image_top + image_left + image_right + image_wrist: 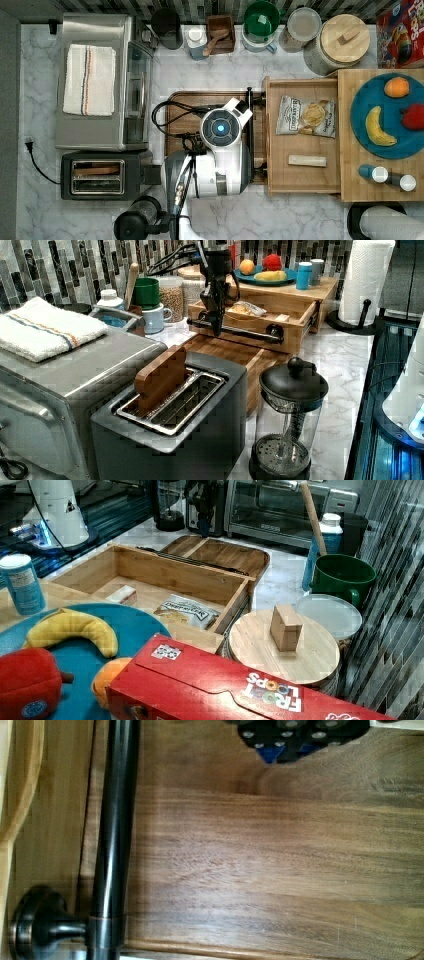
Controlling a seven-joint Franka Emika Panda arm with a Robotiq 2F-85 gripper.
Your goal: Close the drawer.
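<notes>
The light-wood drawer (pixel 300 175) stands pulled out of the butcher-block box, toward the top view's left. Its front face (pixel 250 339) carries a long black bar handle (pixel 235 331) on round mounts. A chip bag (pixel 306 116) and a small white block (pixel 307 160) lie inside it. My arm's hand (pixel 220 127) hangs over the dark brown board (pixel 180 107), just in front of the handle (pixel 115 820). My gripper (pixel 216 329) points down beside the bar without touching it. Its blue-tipped fingers (pixel 270 754) are shut with nothing between them.
The box top (pixel 350 165) holds a blue plate (pixel 360 110) with fruit, plus two shakers. A toaster (pixel 100 175), a toaster oven (pixel 100 85) and a French press (pixel 290 415) stand on the marble counter. Jars and mugs (pixel 260 25) line the back wall.
</notes>
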